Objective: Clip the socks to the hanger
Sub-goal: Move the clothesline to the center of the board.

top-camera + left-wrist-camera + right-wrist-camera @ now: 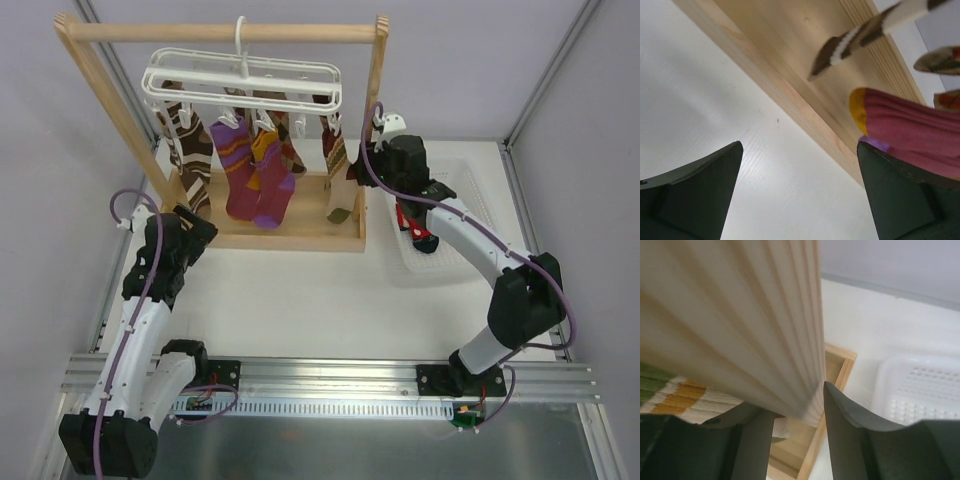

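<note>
The white hanger [240,80] hangs from the wooden rack's top bar [225,32]. Clipped to it are a brown-white wavy sock [192,150], a magenta-purple pair [258,175], a brown argyle sock [292,150] behind them, and a green-orange-white striped sock [338,170]. A red sock [418,232] lies in the white basket [470,190]. My left gripper [192,226] is open and empty low by the rack base [805,75], with the magenta sock toe [910,130] beside its right finger. My right gripper [792,400] is closing, close against the rack's right post [740,315], beside the striped sock [685,395].
The rack's wooden base frame [300,240] lies toward the table's back, left of centre. The basket also shows in the right wrist view [920,390]. The grey cell walls stand at the back and on both sides.
</note>
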